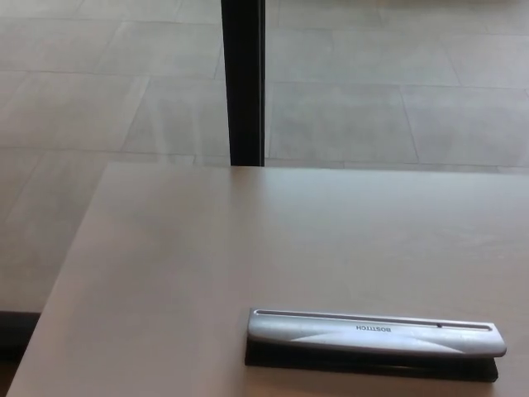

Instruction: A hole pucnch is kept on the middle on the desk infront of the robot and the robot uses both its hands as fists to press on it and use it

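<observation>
Hands: neither the left nor the right hand shows in the head view, so I cannot tell whether they are released, clenched or grasping anything. No arm or forearm in view either.

Task object: 1 hole punch (pixel 376 341), silver lever bar over a black base, lying flat on the desk (pixel 207 248). It sits near the desk's near edge and to picture right of centre, long axis running left to right. Brand lettering on the bar reads upside down from this view. No paper can be made out in the slot.

Step in hand (judgement): the approach has not begun; both fists have yet to come over the bar. To do it well, close both hands first, then set 1 fist toward each end of the silver bar, so the load is even and the base does not tip or skid. Press straight down, together. The punch lies off to the right, so the left arm likely needs the longer reach.

Count: 1 hole punch, 1 desk, 1 dark upright post (pixel 243 83) beyond the far edge, tiled floor (pixel 397 99) behind. 0 hands visible.
</observation>
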